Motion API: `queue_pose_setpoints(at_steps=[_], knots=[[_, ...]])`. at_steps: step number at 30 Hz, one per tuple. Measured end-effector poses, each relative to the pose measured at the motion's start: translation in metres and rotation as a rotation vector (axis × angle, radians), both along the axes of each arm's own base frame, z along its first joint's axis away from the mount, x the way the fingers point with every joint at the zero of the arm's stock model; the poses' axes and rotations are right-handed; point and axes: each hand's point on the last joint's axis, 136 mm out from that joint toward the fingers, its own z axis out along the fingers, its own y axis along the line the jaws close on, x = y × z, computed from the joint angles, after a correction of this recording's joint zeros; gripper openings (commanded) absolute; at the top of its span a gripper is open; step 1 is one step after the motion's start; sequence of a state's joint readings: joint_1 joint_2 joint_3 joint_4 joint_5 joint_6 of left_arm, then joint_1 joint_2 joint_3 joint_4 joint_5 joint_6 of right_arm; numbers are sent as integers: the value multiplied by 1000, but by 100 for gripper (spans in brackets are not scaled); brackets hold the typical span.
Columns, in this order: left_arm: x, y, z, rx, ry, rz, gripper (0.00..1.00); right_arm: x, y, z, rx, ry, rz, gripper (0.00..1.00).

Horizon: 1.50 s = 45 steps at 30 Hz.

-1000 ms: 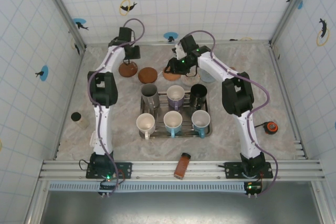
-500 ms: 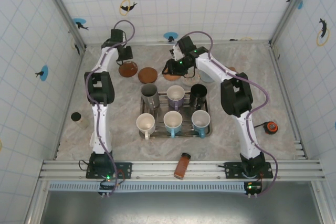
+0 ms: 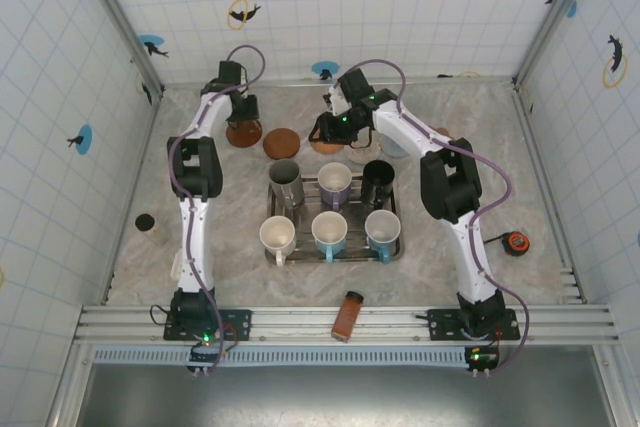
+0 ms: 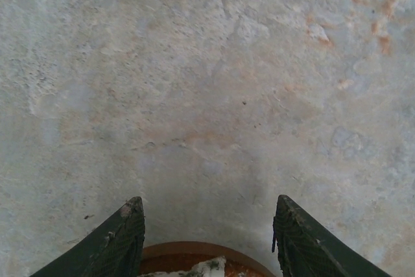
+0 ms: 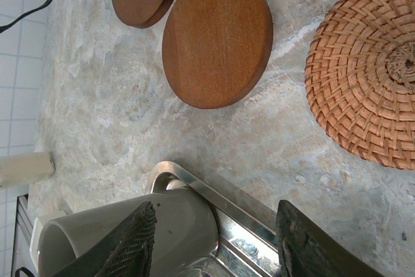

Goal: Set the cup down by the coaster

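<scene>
Six cups stand in a metal tray (image 3: 398,247); the grey cup (image 3: 285,180) is at its back left corner. Behind the tray lie a dark patterned coaster (image 3: 243,133), a round wooden coaster (image 3: 281,141) and a woven coaster (image 3: 330,146). My right gripper (image 3: 322,130) hovers open near the woven coaster. In its wrist view the grey cup (image 5: 185,225) and tray rim (image 5: 214,192) lie between the fingers (image 5: 133,241), untouched. My left gripper (image 3: 245,111) is open just behind the patterned coaster, whose rim (image 4: 194,251) shows between its fingers (image 4: 120,241).
An orange-brown bottle (image 3: 347,315) lies near the front edge. A small dark-lidded jar (image 3: 147,224) stands at the left and a tape measure (image 3: 515,243) at the right. Tiled walls close the back and sides. The wooden coaster (image 5: 217,37) and woven coaster (image 5: 366,69) lie beyond the tray.
The left gripper swung slightly left and back, then returned over the patterned coaster. The right gripper edged a little left, then held still. No cup has moved.
</scene>
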<state>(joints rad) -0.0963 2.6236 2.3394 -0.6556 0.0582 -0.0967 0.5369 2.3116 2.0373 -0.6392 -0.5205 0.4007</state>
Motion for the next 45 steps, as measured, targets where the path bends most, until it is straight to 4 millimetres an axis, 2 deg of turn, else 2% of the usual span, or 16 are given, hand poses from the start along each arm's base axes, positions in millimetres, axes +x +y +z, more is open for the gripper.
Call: queue_pose_setpoints(at_steps=[10, 20, 29, 45], knots=[[-12, -16, -6, 115, 33, -62, 50, -1, 1, 0, 0, 1, 2, 51], [-22, -6, -6, 165, 54, -46, 48, -4, 5, 0, -1, 0, 12, 51], [-42, 7, -5, 221, 89, -22, 48, -5, 5, -1, -5, -4, 15, 52], [-44, 10, -2, 226, 92, -1, 54, -2, 2, -1, -17, -6, 5, 51]])
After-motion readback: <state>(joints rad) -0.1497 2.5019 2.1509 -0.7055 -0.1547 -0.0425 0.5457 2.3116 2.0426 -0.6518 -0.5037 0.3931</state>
